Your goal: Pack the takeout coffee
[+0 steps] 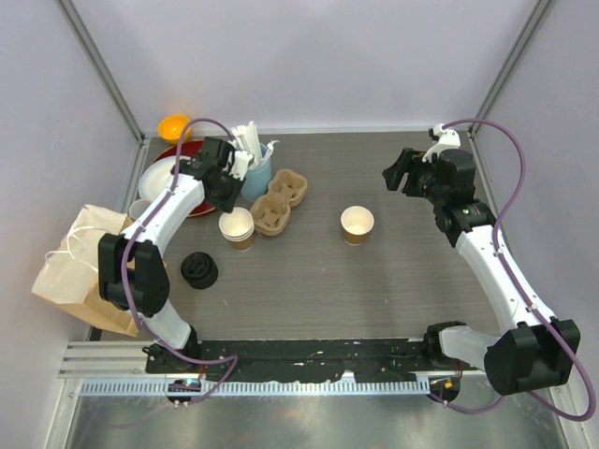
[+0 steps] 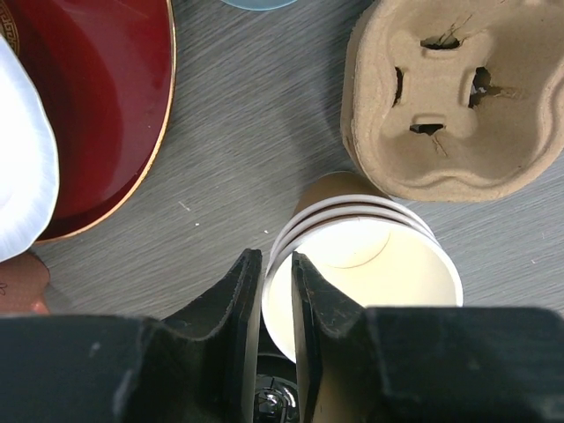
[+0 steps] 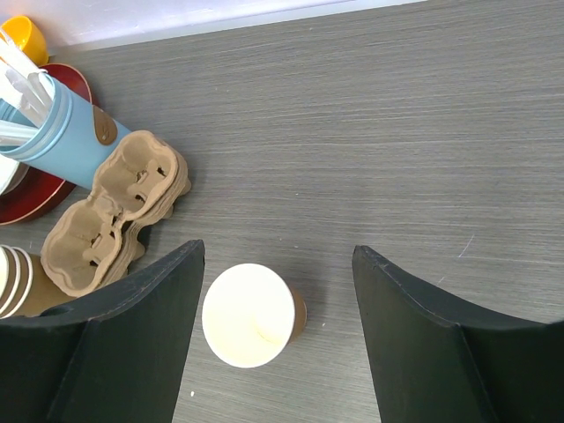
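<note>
Left wrist: denesting step, left gripper (image 2: 275,260) almost shut astride cup stack (image 2: 379,264) rim, hold uncertain; right gripper (image 3: 278,249) wide, empty. Next, probably: lifting only its top one

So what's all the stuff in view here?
nested paper cups: one stack, three rims showing, brown, cream inside, left of centre
single paper cup: one, brown, cream inside, centre, lidless
lids: one stack, black, near left
pulp carriers: stacked, number unclear, tan, beside the nested cups
cup of white sticks: one, light blue, far left
plate: one, red, far left, under a white dish
bowl: one, orange, far left corner
paper bag: one, brown, at the left edge
left fingers: black, pinching the nested cups' rim
right fingers: black, open, above the single cup
</note>
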Controlling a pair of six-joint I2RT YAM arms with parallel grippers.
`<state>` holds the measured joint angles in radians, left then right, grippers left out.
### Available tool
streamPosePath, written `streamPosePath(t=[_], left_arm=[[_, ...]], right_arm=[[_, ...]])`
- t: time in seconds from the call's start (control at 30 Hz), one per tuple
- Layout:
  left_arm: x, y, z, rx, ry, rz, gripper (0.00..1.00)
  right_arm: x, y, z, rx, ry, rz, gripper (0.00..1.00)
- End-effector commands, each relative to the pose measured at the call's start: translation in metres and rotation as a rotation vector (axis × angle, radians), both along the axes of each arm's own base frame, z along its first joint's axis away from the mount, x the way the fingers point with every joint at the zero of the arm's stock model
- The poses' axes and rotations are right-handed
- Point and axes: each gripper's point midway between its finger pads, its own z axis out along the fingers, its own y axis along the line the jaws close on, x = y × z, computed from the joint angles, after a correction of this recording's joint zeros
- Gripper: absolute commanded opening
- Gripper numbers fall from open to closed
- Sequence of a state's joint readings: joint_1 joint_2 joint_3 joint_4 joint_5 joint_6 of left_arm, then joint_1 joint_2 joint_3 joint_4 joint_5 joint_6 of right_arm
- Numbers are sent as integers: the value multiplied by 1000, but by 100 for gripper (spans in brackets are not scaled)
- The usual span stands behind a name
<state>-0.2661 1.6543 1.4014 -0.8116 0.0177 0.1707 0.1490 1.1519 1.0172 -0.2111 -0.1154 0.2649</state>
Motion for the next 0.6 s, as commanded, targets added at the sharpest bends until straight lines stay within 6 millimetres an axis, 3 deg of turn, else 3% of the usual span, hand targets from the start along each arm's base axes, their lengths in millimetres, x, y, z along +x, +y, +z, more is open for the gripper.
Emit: streamPosePath(t=[0.0, 0.1, 0.27, 0.57], left_arm=[[11, 3, 5, 8, -42, -7, 23], [10, 2, 4, -5, -21, -13, 22], [9, 0, 10, -38, -10, -20, 0], [-6, -1, 39, -86, -50, -24, 0]], right_arm=[[-1, 2, 24, -1, -75, 10, 73], [-1, 1, 25, -3, -79, 9, 73], [-1, 2, 25, -3, -78, 12, 73], [0, 2, 24, 1, -77, 14, 73]])
